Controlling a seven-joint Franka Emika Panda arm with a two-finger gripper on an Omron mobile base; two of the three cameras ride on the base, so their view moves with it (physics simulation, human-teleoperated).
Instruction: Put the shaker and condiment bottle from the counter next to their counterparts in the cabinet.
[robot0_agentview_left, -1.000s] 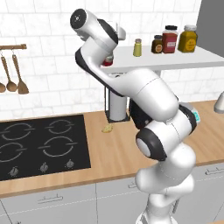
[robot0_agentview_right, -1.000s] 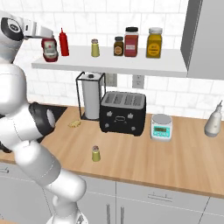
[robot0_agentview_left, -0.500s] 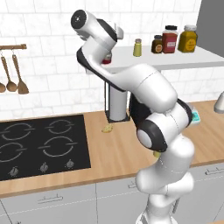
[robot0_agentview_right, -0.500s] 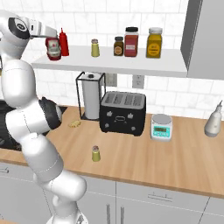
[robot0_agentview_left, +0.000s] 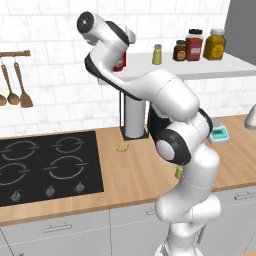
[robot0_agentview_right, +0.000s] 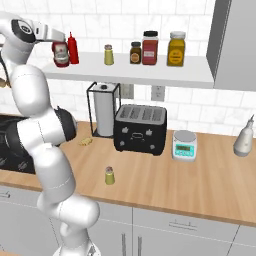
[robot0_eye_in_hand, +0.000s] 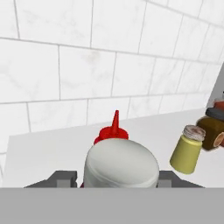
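The end effector (robot0_agentview_right: 61, 49) grips one condiment bottle (robot0_agentview_right: 60, 53) beside one squeeze bottle (robot0_agentview_right: 73, 48); two shakers (robot0_agentview_right: 108, 54) (robot0_agentview_right: 109, 175).

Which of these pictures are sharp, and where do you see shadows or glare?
Left base view: slightly soft, flat even light, no glare; the arm hides most of the red bottle. Right base view: clearer; the shelf casts no visible shadow on the tiles beneath. Hand view: the white cap looms very large and near, the olive shaker is sharp; no highlights.
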